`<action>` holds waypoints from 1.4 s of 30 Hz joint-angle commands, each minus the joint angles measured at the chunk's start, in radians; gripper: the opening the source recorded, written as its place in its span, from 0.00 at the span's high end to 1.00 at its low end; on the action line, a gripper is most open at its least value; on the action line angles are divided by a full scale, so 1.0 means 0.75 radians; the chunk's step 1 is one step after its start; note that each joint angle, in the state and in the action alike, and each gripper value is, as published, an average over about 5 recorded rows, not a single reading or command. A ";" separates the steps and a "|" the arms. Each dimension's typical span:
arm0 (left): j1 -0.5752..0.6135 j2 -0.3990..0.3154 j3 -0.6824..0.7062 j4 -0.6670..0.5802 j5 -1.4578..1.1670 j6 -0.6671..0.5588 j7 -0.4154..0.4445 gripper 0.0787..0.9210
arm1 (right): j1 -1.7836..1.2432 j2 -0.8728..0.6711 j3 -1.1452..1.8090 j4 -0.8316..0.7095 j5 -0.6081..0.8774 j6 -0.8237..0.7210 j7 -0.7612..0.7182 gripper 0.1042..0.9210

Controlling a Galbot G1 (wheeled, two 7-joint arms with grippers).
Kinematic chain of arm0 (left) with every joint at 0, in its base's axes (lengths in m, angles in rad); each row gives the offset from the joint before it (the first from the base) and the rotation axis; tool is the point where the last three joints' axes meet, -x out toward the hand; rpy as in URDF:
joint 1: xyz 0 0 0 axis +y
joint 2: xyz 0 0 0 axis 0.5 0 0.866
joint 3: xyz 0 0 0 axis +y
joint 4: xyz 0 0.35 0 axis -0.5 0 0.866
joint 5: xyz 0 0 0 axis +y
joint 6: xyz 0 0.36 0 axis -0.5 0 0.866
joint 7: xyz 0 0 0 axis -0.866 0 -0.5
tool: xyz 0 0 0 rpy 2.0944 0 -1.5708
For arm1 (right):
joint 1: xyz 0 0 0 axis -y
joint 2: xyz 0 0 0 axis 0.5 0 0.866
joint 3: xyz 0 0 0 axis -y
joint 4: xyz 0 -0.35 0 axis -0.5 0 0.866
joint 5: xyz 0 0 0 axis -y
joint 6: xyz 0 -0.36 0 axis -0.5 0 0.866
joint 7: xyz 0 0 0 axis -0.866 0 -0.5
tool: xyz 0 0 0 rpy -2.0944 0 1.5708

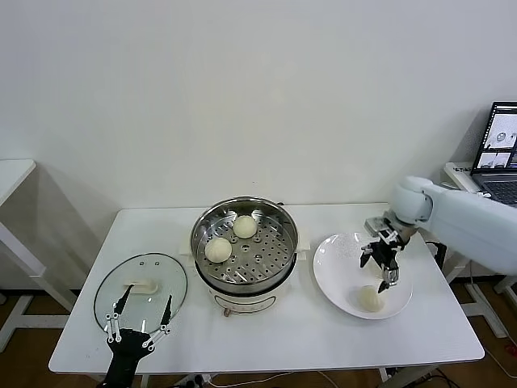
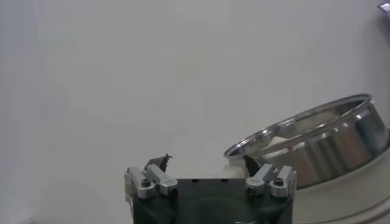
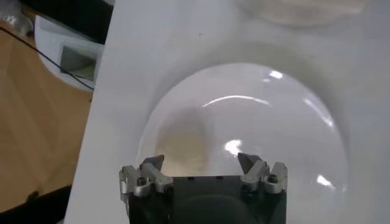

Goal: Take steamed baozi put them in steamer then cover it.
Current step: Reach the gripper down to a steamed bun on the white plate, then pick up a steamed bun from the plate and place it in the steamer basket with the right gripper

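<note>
The steel steamer stands mid-table on its white base and holds two baozi on the perforated tray. A third baozi lies on the white plate to the right. My right gripper hangs open just above that bun, nothing between its fingers; its wrist view shows the bun below the open gripper. The glass cover with its white handle lies flat at the left. My left gripper waits open at its near edge; its wrist view shows the steamer beyond the gripper.
A laptop sits on a side stand at the far right, behind my right arm. Another white table edge shows at the far left. The table's front edge runs close beneath the plate and cover.
</note>
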 commanded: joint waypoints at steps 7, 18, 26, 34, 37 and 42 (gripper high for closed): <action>-0.003 -0.004 0.002 0.000 0.001 -0.001 -0.020 0.12 | -0.217 -0.001 0.136 -0.051 -0.086 0.009 0.070 0.12; -0.003 -0.004 -0.001 0.005 0.001 -0.004 -0.022 0.12 | -0.217 0.018 0.130 -0.062 -0.113 0.010 0.060 0.13; -0.006 -0.002 -0.002 0.003 0.000 -0.004 -0.022 0.12 | -0.182 0.020 0.127 -0.051 -0.109 0.009 0.054 0.26; -0.015 0.011 -0.002 0.001 -0.004 -0.001 -0.025 0.12 | 0.040 0.027 0.119 0.012 -0.048 0.059 -0.009 0.32; -0.017 0.017 0.001 -0.003 -0.004 0.002 -0.026 0.12 | 0.202 0.071 0.092 0.042 -0.024 0.140 -0.051 0.31; -0.018 0.022 0.006 -0.006 -0.005 0.001 -0.026 0.12 | 0.486 0.207 -0.012 0.135 0.043 0.248 -0.054 0.29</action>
